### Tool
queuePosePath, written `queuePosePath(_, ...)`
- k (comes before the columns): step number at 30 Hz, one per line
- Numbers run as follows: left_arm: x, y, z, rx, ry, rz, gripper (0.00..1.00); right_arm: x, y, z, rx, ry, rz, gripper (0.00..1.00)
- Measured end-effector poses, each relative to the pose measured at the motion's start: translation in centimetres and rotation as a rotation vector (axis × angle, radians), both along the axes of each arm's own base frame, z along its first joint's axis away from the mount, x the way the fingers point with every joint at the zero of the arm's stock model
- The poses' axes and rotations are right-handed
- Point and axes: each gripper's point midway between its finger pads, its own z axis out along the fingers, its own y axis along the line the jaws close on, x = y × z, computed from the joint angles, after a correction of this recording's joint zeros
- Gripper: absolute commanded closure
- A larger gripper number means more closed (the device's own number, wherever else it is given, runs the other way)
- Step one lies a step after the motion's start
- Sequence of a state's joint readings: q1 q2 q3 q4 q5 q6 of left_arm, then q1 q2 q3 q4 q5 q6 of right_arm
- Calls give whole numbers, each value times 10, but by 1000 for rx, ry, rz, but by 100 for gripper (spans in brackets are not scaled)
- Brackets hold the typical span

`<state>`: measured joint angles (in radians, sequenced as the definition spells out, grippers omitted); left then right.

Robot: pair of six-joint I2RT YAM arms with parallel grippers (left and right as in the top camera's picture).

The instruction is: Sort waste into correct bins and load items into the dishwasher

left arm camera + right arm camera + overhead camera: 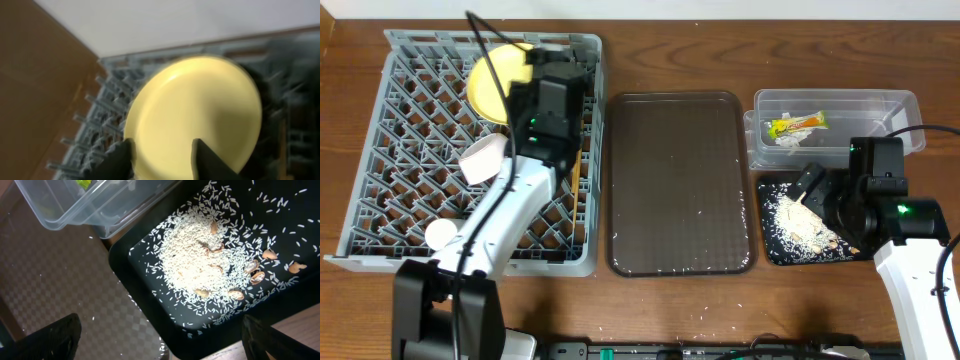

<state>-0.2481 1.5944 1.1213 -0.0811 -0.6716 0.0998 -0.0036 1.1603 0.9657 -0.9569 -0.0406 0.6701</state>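
Observation:
The grey dish rack (380,200) holds the round yellow plate (490,85), a white-pink bowl (480,160), a small white cup (440,233) and wooden chopsticks (576,170). My left gripper (552,68) is open right at the plate (195,105), a finger at each side of its lower part (162,160). My right gripper (815,190) is open and empty above the black tray (772,250) of rice-like crumbs (800,225); its fingers are over the tray's back half. The clear tub (880,105) holds the yellow-green wrapper (797,125) and white paper bits (790,142). The light blue bowl is out of view.
A large dark brown serving tray (680,180) lies between the rack and the bins, with a few stray rice grains on it (60,280). A few grains lie along its front edge (700,325). Cables run over the rack and past the tub.

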Motion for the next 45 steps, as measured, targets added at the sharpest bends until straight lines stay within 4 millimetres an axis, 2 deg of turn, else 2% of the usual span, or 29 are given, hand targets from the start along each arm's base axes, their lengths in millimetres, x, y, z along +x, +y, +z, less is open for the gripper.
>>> queuePosePath(3, -9, 29, -20, -145, 36, 80, 38, 0, 0, 0, 0, 1, 0, 1)
queuePosePath(6, -14, 75, -40, -577, -14, 184, 38, 0, 0, 0, 0, 1, 0, 1)
queuePosePath(9, -11, 97, -38, -853, -101, 227, 38, 0, 0, 0, 0, 0, 0, 1)
queuePosePath(12, -7, 114, -35, -988, -163, 241, 39, 0, 0, 0, 0, 0, 0, 1)
queuePosePath(15, 0, 110, -49, -1068, -142, 227, 41, 0, 0, 0, 0, 0, 0, 1)
queuePosePath(19, 5, 97, -88, -1159, -50, 229, 48, 0, 0, 0, 0, 1, 0, 1)
queuePosePath(21, 7, 95, -103, -1182, -22, 238, 61, 0, 0, 0, 0, 0, 0, 1)
queuePosePath(22, 7, 97, -105, -1183, -23, 240, 72, 0, 0, 0, 0, 0, -1, 1)
queuePosePath(23, 9, 99, -104, -1182, -34, 240, 87, 0, 0, 0, 0, 0, 0, 1)
queuePosePath(24, 11, 101, -102, -1182, -47, 236, 92, 0, 0, 0, 0, 1, 0, 1)
queuePosePath(32, 17, 93, -93, -1194, -59, 169, 93, 0, 0, 0, 0, 0, 0, 1)
queuePosePath(36, 13, 90, -73, -1148, -65, 111, 93, 0, 0, 0, 0, 1, 0, 1)
queuePosePath(38, 7, 85, -53, -1093, -75, 69, 92, 0, 0, 0, 0, 1, 0, 1)
queuePosePath(39, 4, 79, -35, -1034, -90, 31, 93, 0, 0, 0, 0, 0, 0, 1)
queuePosePath(41, -1, 64, -13, -911, -94, -18, 93, 0, 0, 0, 0, 0, 0, 1)
queuePosePath(43, -4, 47, -5, -749, -73, -45, 93, 0, 0, 0, 0, 0, 0, 1)
queuePosePath(45, -4, 32, -7, -584, -42, -43, 93, 0, 0, 0, 0, 0, 0, 1)
